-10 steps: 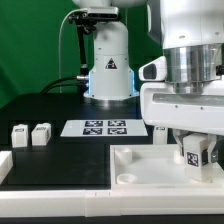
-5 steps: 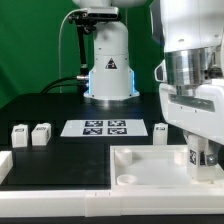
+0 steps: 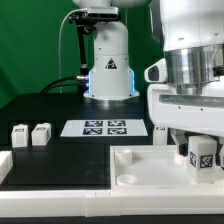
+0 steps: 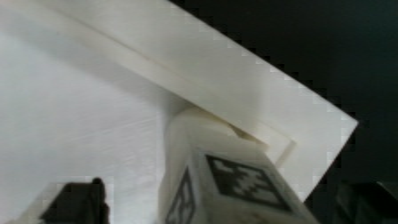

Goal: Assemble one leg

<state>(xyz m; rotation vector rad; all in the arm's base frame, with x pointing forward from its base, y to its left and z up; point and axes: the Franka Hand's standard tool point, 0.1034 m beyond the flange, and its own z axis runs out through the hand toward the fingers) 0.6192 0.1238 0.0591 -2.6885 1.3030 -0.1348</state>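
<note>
Black counter (image 3: 40,110) bearing a large flat white panel (image 3: 150,160). Above it the open gripper (image 3: 203,148) surrounds the leg (image 3: 203,157), upright at the panel's corner toward the exterior view's right. Leg: small stiff plastic post, probably light and slick; open jaws around its upper half.

My black worktop (image 3: 50,108) carries the marker board (image 3: 104,127) — flat, near its middle — with a green backdrop (image 3: 30,40) behind.

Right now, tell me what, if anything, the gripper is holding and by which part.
The leg stands inside the gripper, upper end enclosed. The wrist view shows a gap beside one finger, so it is not clamped.
</note>
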